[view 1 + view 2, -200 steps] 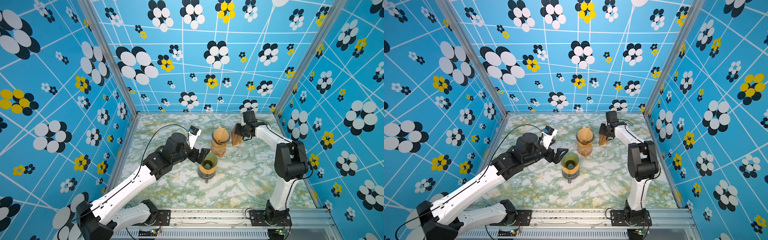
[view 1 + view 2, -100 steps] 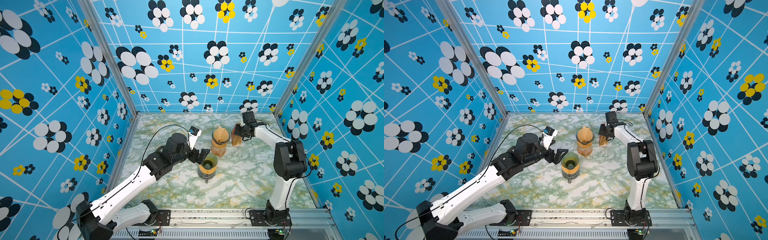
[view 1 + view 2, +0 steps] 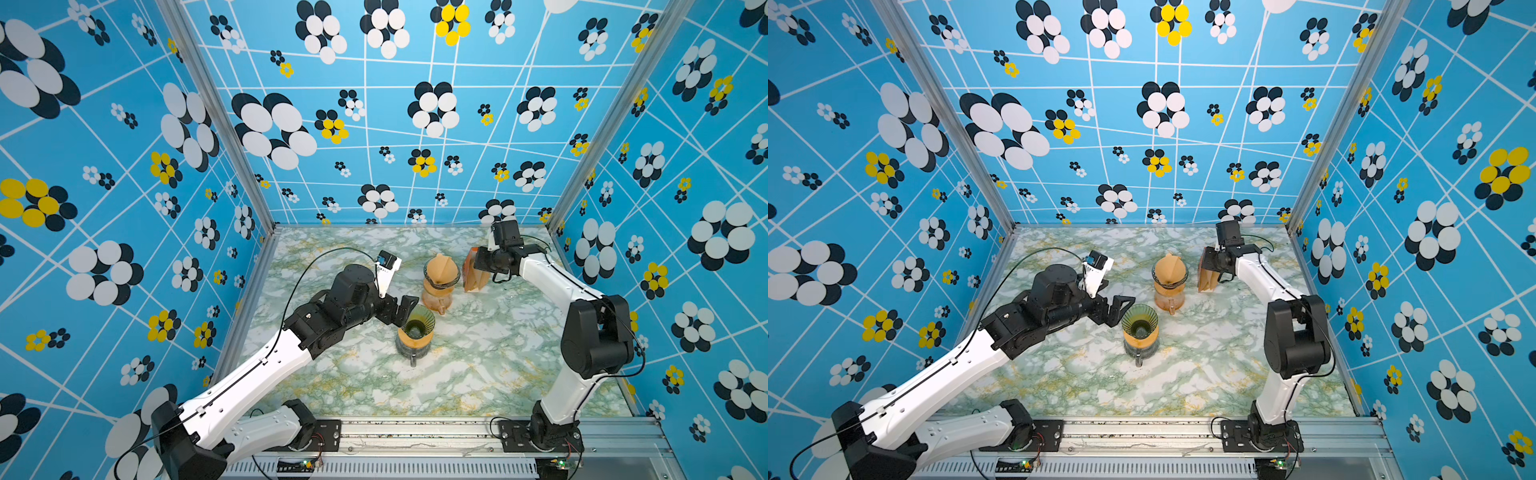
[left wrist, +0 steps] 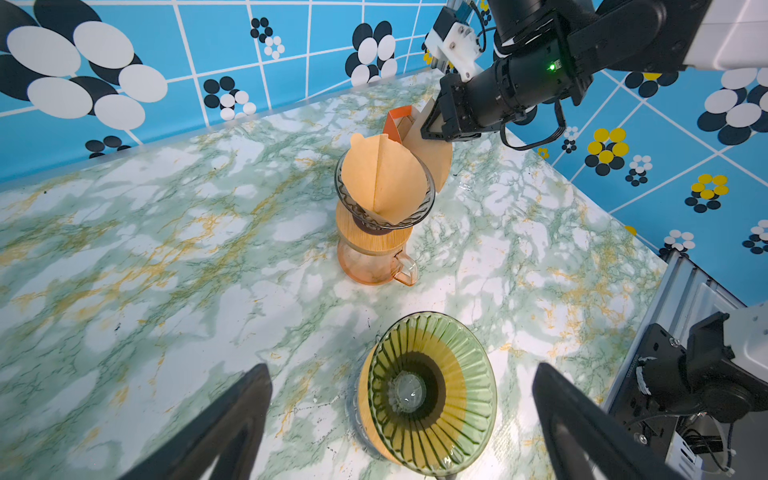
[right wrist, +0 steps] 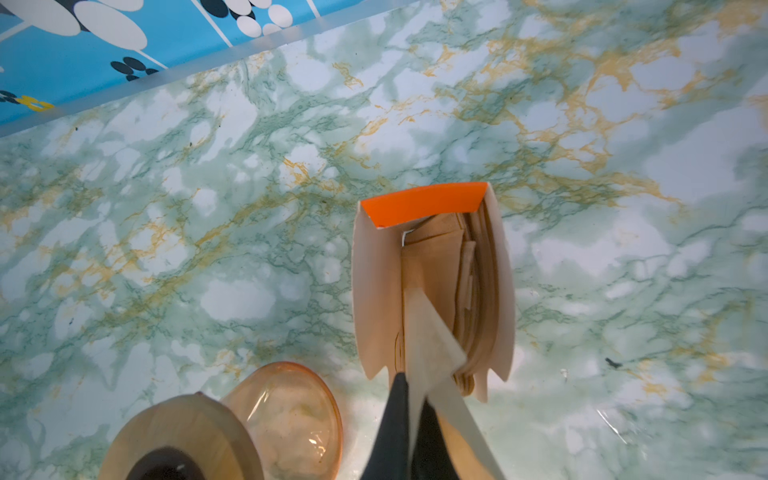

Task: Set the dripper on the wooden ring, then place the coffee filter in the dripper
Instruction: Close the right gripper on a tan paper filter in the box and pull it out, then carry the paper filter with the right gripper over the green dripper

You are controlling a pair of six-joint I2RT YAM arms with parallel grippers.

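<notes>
An empty green glass dripper (image 3: 417,326) (image 3: 1139,324) (image 4: 432,390) sits on a wooden collar over a clear carafe, mid-table. My left gripper (image 3: 401,309) (image 3: 1119,309) (image 4: 399,370) stands open just left of it, with its jaws wide and nothing between them. At the back right, an open filter box (image 3: 473,272) (image 3: 1206,278) (image 5: 374,291) with an orange flap holds a stack of brown filters. My right gripper (image 3: 478,259) (image 3: 1210,262) (image 5: 409,399) is at the box's mouth, shut on the edge of a pale coffee filter (image 5: 428,332).
A second dripper with a brown paper filter (image 3: 441,266) (image 4: 382,178) in it stands on an orange carafe (image 4: 374,266) (image 5: 291,411), between the green dripper and the box. Blue flowered walls close the back and sides. The arm bases sit at the front rail.
The right gripper's jaws have closed on the filter at the box. The left arm and both drippers have not moved.
</notes>
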